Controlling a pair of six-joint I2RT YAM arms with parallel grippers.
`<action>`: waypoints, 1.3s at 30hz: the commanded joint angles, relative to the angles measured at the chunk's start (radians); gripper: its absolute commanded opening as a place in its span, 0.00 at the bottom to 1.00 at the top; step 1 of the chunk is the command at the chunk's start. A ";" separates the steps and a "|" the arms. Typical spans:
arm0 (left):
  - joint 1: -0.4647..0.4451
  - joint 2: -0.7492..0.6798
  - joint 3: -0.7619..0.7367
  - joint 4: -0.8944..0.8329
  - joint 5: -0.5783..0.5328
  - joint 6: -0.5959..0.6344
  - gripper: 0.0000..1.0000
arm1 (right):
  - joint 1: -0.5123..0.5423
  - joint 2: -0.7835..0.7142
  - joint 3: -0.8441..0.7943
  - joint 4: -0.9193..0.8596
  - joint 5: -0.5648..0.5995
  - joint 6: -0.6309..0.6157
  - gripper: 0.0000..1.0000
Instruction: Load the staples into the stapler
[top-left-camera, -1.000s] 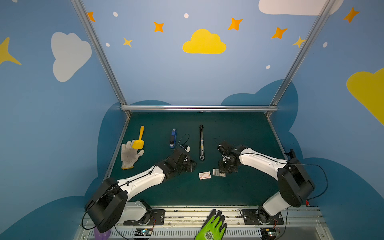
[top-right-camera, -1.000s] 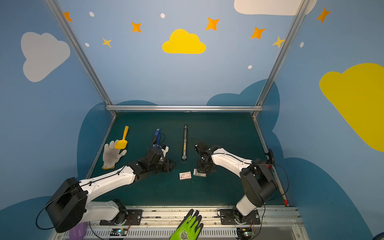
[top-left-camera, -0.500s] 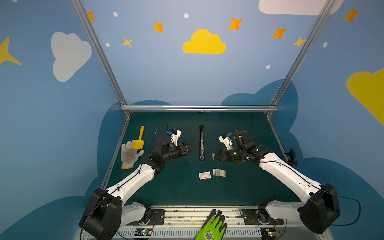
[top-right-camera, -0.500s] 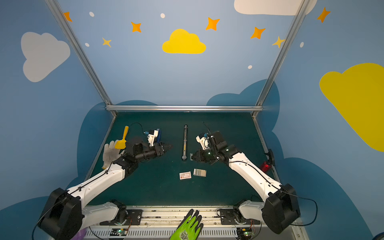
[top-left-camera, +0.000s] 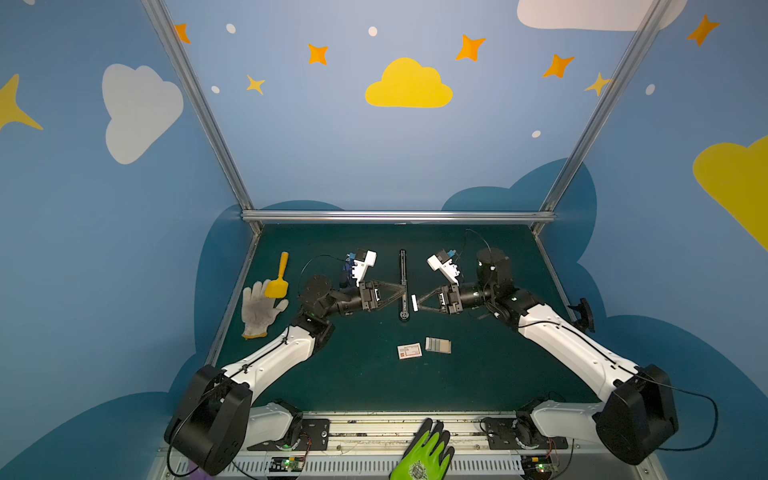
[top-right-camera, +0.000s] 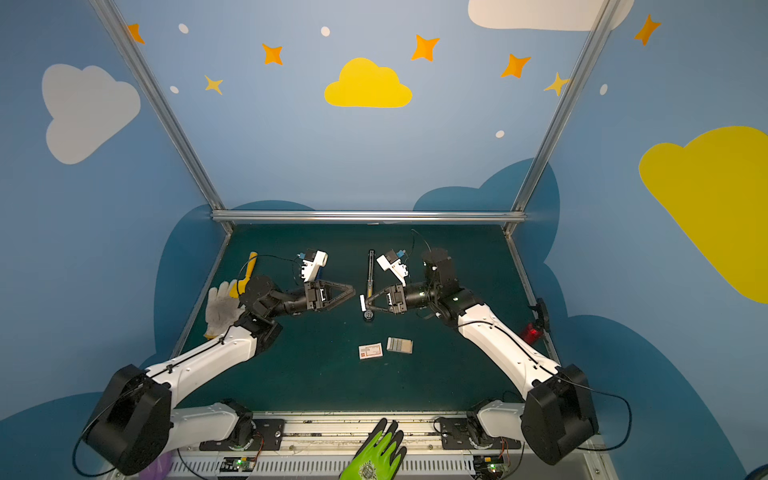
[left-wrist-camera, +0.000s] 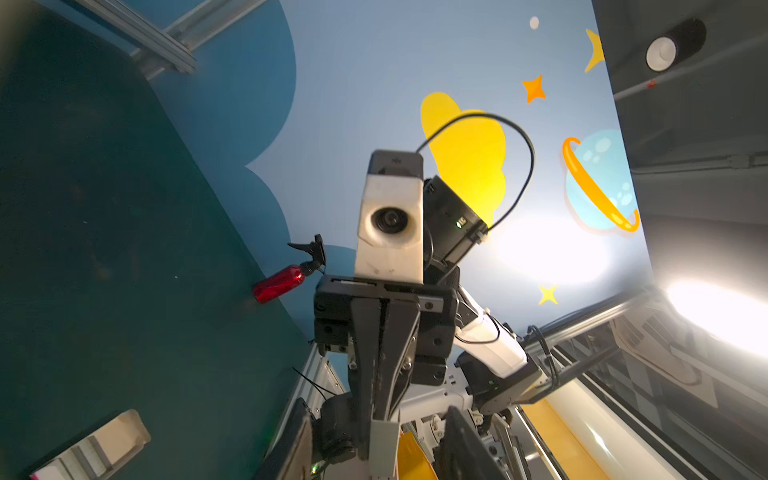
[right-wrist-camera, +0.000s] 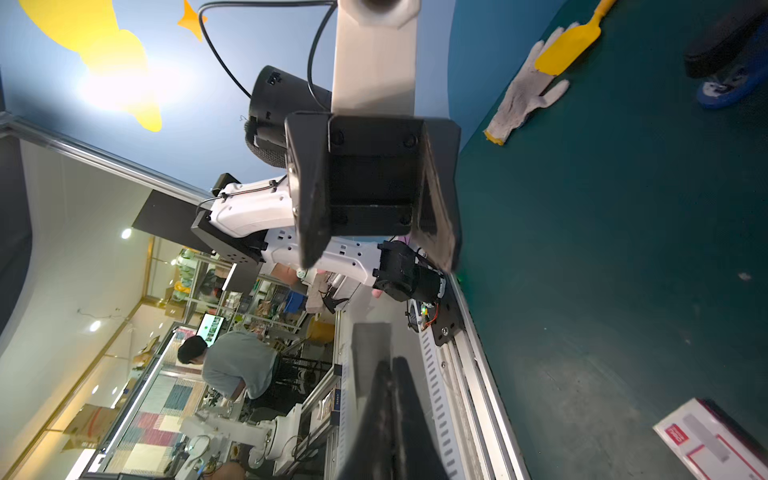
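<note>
My right gripper (top-left-camera: 417, 302) is in mid-air, shut on a short pale strip of staples (top-left-camera: 414, 302); the same strip (left-wrist-camera: 384, 446) shows in the left wrist view. My left gripper (top-left-camera: 403, 292) faces it almost tip to tip, open, with nothing between its fingers (left-wrist-camera: 299, 440). The strip's end lies level with those open fingers. More staples lie rowed in a pale tray (top-left-camera: 438, 345) on the mat below. The blue stapler (right-wrist-camera: 725, 89) rests at the back left, mostly hidden behind the left wrist camera in both top views.
A white box with a red mark (top-left-camera: 409, 350) lies beside the tray. A long black bar (top-left-camera: 402, 266) lies under the two grippers. A yellow spatula (top-left-camera: 278, 278) and a white glove (top-left-camera: 259, 309) sit far left. A red spray bottle (top-right-camera: 530, 332) is at the right edge.
Both arms rose off the mat. The right gripper left the tray with a staple strip. The left gripper moved up and right until the two met tip to tip.
</note>
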 joint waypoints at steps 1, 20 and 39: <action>-0.017 0.000 0.030 0.066 0.039 -0.017 0.47 | -0.001 0.012 -0.012 0.068 -0.061 0.029 0.00; -0.075 0.013 0.059 -0.027 0.028 0.049 0.25 | 0.002 0.019 -0.033 0.116 -0.073 0.058 0.00; -0.074 -0.040 0.091 -0.299 -0.040 0.212 0.09 | -0.042 -0.012 -0.071 0.094 -0.018 0.057 0.33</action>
